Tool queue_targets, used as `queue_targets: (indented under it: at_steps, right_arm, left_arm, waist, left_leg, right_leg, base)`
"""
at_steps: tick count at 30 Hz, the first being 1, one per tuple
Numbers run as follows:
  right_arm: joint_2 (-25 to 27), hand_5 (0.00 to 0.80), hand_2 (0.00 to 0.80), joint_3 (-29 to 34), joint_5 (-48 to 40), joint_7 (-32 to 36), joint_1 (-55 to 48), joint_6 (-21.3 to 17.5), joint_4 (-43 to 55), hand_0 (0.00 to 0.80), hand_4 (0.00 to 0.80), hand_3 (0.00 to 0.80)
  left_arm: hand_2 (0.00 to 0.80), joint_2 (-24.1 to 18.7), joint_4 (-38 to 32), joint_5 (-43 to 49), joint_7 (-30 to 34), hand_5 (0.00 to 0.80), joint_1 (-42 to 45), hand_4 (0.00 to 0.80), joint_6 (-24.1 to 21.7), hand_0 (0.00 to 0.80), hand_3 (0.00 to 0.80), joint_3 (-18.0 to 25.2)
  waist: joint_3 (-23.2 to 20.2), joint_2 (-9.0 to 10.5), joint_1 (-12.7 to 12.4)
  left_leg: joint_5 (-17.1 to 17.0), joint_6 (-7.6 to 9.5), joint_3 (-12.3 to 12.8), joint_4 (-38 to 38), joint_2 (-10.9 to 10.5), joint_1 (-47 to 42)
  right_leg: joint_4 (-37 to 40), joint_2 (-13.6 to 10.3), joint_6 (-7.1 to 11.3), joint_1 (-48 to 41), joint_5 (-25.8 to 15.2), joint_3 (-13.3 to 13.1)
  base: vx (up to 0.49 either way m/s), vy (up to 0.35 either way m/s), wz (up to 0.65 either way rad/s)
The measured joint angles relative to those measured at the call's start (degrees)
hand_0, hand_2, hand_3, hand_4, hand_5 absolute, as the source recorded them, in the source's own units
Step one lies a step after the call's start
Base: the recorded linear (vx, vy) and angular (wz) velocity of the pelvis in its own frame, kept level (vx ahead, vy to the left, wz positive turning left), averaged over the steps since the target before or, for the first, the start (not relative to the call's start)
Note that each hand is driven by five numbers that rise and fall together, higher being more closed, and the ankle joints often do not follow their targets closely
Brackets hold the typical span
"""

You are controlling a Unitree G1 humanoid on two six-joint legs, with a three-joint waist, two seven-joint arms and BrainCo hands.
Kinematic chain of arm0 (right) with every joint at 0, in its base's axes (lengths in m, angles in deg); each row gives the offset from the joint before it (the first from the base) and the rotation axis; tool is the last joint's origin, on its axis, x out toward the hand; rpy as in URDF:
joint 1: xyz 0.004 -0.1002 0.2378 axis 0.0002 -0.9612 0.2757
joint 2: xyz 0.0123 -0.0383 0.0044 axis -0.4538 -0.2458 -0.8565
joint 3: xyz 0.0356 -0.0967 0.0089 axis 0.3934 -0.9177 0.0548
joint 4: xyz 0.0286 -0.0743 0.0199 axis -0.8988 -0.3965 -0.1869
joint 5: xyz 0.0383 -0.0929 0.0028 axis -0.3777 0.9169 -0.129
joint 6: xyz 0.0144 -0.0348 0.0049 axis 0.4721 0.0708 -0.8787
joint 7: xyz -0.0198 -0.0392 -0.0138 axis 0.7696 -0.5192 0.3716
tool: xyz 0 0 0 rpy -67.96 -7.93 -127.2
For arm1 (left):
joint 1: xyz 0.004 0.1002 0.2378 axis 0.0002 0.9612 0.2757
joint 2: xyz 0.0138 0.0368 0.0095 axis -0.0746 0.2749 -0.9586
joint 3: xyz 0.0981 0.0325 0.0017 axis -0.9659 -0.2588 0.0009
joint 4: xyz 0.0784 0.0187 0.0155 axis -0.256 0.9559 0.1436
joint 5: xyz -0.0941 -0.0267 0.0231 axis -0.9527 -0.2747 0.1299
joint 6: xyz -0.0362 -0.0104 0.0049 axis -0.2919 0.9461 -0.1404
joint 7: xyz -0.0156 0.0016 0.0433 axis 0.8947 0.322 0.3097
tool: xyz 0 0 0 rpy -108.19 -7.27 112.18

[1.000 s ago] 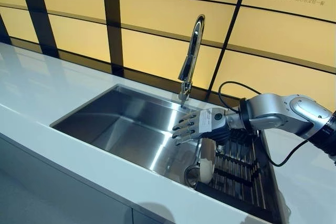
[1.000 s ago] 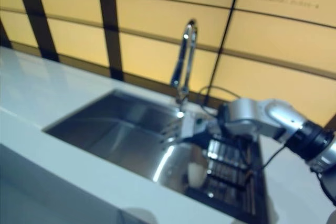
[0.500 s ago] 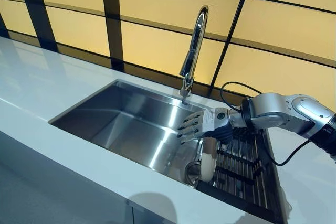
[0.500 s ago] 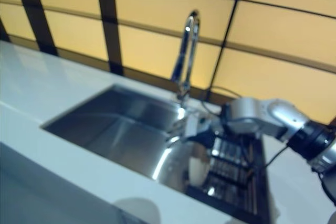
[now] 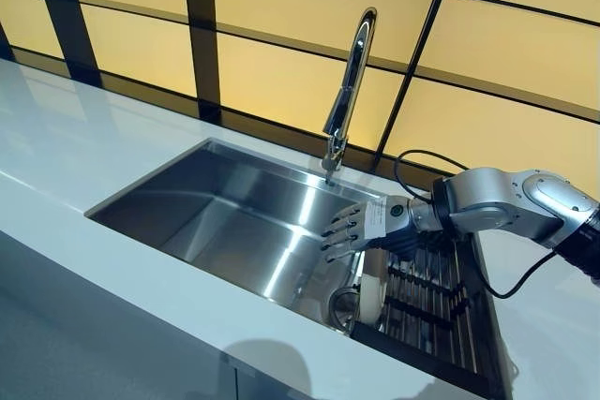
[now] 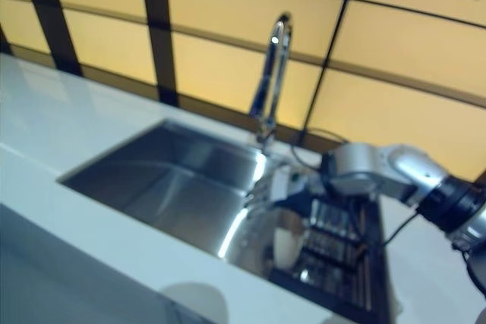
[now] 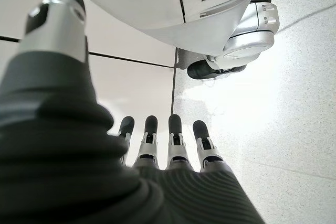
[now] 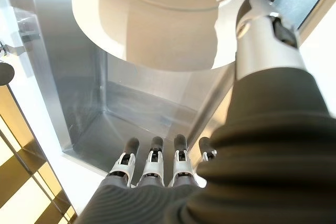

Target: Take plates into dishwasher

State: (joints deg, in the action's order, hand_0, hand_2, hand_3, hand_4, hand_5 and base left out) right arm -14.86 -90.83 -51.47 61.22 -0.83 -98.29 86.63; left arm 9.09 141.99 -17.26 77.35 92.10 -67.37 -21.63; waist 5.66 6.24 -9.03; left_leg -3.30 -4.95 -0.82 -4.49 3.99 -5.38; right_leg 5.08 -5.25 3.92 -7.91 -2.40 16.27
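Observation:
A white plate (image 5: 371, 289) stands on edge at the left end of a black dish rack (image 5: 429, 299), in the right part of the steel sink (image 5: 234, 217). My right hand (image 5: 360, 229) hovers open just above the plate, fingers straight and pointing left over the basin. In the right wrist view the plate (image 8: 157, 19) shows broad and pale beside the thumb (image 8: 265, 40), which does not touch it. My left hand (image 7: 173, 148) shows only in its own wrist view, open, fingers straight toward a pale floor.
A tall chrome faucet (image 5: 349, 91) rises behind the sink, close to my right hand. A round metal fitting (image 5: 342, 307) lies on the sink bottom by the plate. White countertop (image 5: 84, 152) surrounds the sink, and a yellow panelled wall stands behind.
The view has shifted a little. My right hand has sunk slightly relative to the faucet, toward the plate, still open.

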Motion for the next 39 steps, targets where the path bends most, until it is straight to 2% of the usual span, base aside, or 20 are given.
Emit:
queue_targets:
  at_steps: [11,25,34,35,37,38,39]
  right_arm:
    - [1.4,0.0,0.0,1.4,0.0,0.0,-6.1,-0.1,-2.6,0.0,0.0,0.0]
    - [1.4,0.0,0.0,1.5,1.3,-4.5,-7.6,0.0,-6.2,0.0,0.0,0.0]
    - [1.4,0.0,0.0,1.5,1.4,-7.0,-7.9,0.1,-6.0,0.0,0.0,0.0]
    - [1.4,0.267,0.267,1.5,1.4,-7.2,-7.9,0.2,-6.0,0.267,0.267,0.267]
    - [1.4,0.427,0.427,1.5,1.4,-8.1,-7.9,0.2,-5.9,0.427,0.427,0.427]
    - [1.4,0.54,0.54,1.5,1.4,-8.3,-7.9,0.3,-5.9,0.54,0.54,0.54]
    - [1.4,0.577,0.577,1.5,1.4,-8.3,-7.9,0.3,-5.9,0.577,0.577,0.577]
  left_arm:
    - [0.0,-0.2,-0.1,0.0,0.3,0.0,0.0,0.0,-0.2,0.0,0.0,0.1]
    - [0.0,-2.2,-1.0,0.0,0.5,0.0,-0.1,0.0,-0.3,0.0,0.0,0.0]
    - [0.0,-2.7,-2.1,-0.1,0.5,0.0,-1.2,0.0,-0.3,0.0,0.0,-0.1]
    - [0.0,-2.8,-2.1,-0.1,0.5,0.0,-1.3,0.0,-0.3,0.0,0.0,-0.2]
    - [0.0,-2.8,-2.2,-0.1,0.5,0.0,-1.6,0.0,-0.3,0.0,0.0,-0.2]
    - [0.0,-2.8,-2.2,-0.1,0.5,0.0,-2.0,0.0,-0.3,0.0,0.0,-0.2]
    - [0.0,-2.9,-2.2,-0.1,0.5,0.0,-2.0,0.0,-0.3,0.0,0.0,-0.2]
  waist:
    - [0.5,0.22,-0.1]
    - [2.9,0.95,-1.3]
    - [4.7,2.17,-1.4]
    - [4.7,2.33,-1.4]
    - [4.9,2.57,-1.4]
    - [5.0,2.75,-1.4]
    - [5.1,2.83,-1.4]
  left_leg:
    - [0.0,0.0,-0.3,0.1,0.0,0.1]
    - [-0.2,-0.16,-1.2,0.2,0.0,1.1]
    - [-0.5,-0.38,-1.6,0.2,0.2,2.2]
    - [-0.5,-0.39,-1.6,0.2,0.3,2.2]
    - [-0.4,-0.44,-1.6,0.2,0.4,2.3]
    - [-0.4,-0.48,-1.6,0.2,0.4,2.3]
    - [-0.4,-0.51,-1.6,0.2,0.5,2.3]
  right_leg:
    - [0.0,0.0,0.01,-0.1,0.1,0.2]
    - [0.0,0.2,-0.02,0.4,0.2,0.9]
    - [0.0,0.5,-0.14,1.3,0.4,1.3]
    - [0.0,0.6,-0.15,1.3,0.4,1.3]
    - [0.0,0.7,-0.2,1.4,0.4,1.3]
    - [0.0,0.8,-0.22,1.5,0.4,1.3]
    - [0.0,0.8,-0.23,1.5,0.4,1.2]
  base:
    - [0.002,-0.006,0.0]
    - [-0.012,-0.028,0.03]
    - [-0.02,-0.035,0.02]
    - [-0.026,-0.057,0.0]
    - [-0.021,-0.043,0.0]
    - [0.0,0.0,0.0]
    - [0.0,0.0,0.0]
